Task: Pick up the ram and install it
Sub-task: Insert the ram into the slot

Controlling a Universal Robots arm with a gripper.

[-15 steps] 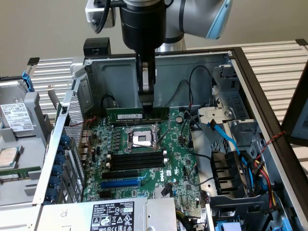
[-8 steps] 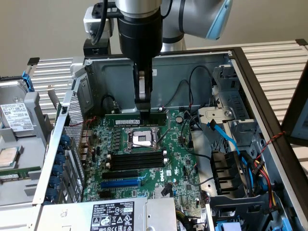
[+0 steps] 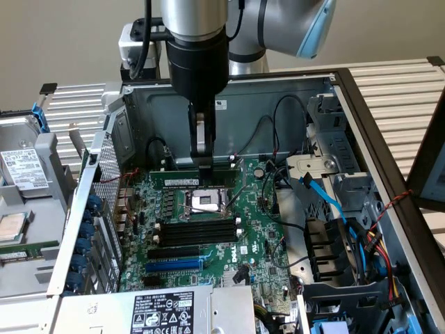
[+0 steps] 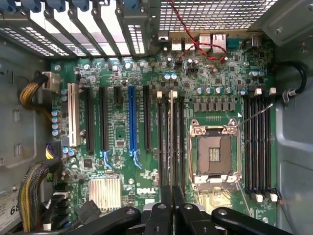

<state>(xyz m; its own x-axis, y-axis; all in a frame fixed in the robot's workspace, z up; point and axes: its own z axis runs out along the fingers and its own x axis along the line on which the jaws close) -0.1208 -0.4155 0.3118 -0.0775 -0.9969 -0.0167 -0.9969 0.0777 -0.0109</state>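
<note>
In the exterior view the arm reaches straight down into the open computer case (image 3: 292, 94), and the gripper (image 3: 202, 161) is above the slots on the near side of the CPU socket (image 3: 207, 200). Its fingers are drawn almost together, pinching the ram (image 3: 224, 165), which shows here as a thin green strip held on edge in the air above the slots in front of the socket. It is not seated in a slot. The wrist view looks straight down past the gripper (image 4: 171, 195), so the ram (image 4: 170, 142) is seen edge-on as a pale line among the black slots beside the CPU socket (image 4: 215, 154). That view also gives the four empty memory slots (image 4: 257, 147) on the socket's other side, the blue slot (image 4: 131, 122) and a finned heatsink (image 4: 105, 192). The exterior view adds a hard drive (image 3: 24, 170) lying outside the case at the exterior view's left.
</note>
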